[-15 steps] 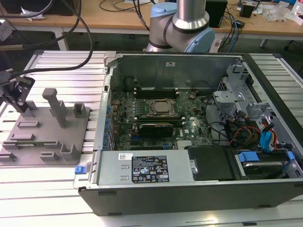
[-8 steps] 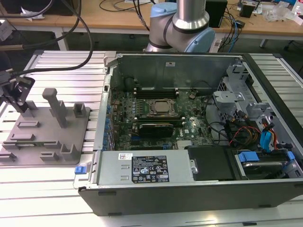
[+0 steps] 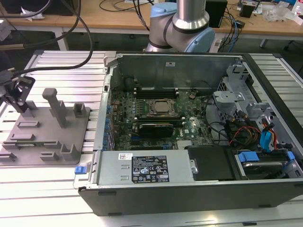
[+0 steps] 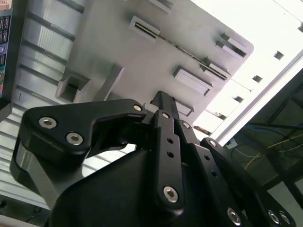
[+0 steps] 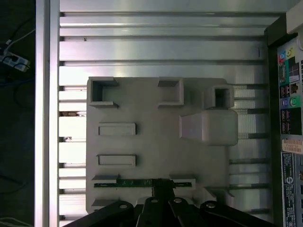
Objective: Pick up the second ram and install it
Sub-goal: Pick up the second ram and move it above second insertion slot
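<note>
Second ram: green stick, on edge in a slot of the grey fixture, not yet lifted. Step in hand, by judgement: the pick-up, gripper poised at the stick's middle; jaws shut, empty. Needed: firm hold across the thin board, straight pull clear of the slot. Workbenches behind; ribbed aluminium table; open computer case at the exterior view's right of the fixture.
</note>
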Motion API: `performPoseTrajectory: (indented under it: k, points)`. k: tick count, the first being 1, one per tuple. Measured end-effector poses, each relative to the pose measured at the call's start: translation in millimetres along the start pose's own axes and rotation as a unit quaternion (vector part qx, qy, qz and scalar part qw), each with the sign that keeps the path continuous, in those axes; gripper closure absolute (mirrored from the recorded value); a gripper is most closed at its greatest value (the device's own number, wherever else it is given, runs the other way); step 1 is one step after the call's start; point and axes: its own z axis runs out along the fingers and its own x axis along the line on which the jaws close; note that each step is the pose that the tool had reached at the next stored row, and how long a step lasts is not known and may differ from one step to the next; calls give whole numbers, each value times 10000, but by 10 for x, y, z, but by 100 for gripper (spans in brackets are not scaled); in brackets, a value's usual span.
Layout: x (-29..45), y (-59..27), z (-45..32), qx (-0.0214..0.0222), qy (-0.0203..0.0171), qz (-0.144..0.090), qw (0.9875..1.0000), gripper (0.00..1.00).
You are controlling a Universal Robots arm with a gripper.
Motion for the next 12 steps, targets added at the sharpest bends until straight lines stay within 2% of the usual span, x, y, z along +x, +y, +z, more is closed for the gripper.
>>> performPoseTrajectory:
  k: [5, 8, 9, 12]
  points:
    - [0, 0, 0, -11, 18, -422, 9991, 92]
    - [0, 0, 0, -16, 28, -649, 9979, 92]
    - [0, -1, 0, -18, 33, -773, 9970, 92]
    - [0, 0, 1, -25, 55, -1265, 9920, 92]
